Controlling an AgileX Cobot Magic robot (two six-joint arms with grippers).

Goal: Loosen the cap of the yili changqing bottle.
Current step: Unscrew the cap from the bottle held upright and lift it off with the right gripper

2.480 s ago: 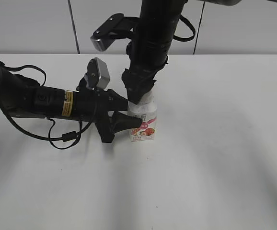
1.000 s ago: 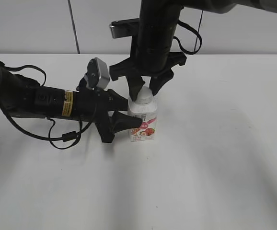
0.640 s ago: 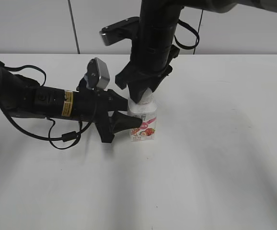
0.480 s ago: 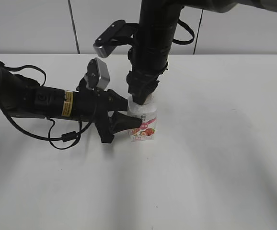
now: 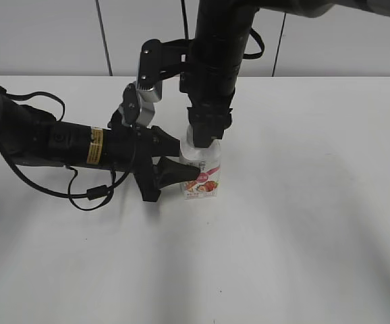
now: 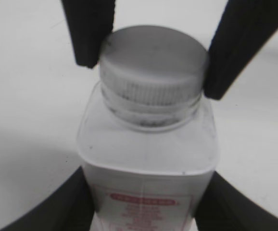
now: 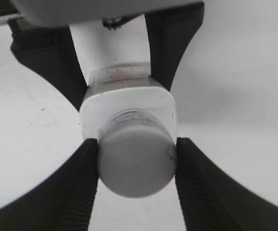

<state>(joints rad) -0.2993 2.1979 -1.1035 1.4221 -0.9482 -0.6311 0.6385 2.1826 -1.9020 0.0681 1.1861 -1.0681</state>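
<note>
The yili changqing bottle (image 5: 202,177), white with a red-pink strawberry label, stands upright on the white table. My left gripper (image 5: 185,164) reaches in from the left and is shut on the bottle's body (image 6: 148,163), one black finger on each side. My right gripper (image 5: 202,138) comes straight down from above and is shut on the white screw cap (image 7: 135,166), its two black fingers pressed against the cap's sides. The cap (image 6: 153,60) sits on the neck, ribbed at its rim. In the exterior view the cap is hidden by the right gripper.
The white table (image 5: 303,223) spreads around the bottle. The left arm (image 5: 53,142) lies low across the table's left with a loose black cable (image 5: 94,196). A grey panelled wall (image 5: 46,34) stands behind.
The right gripper was open above the cap one second ago, then shut on it and turned about its vertical axis; its wrist camera swung round toward the front. The left gripper and bottle stayed put.
</note>
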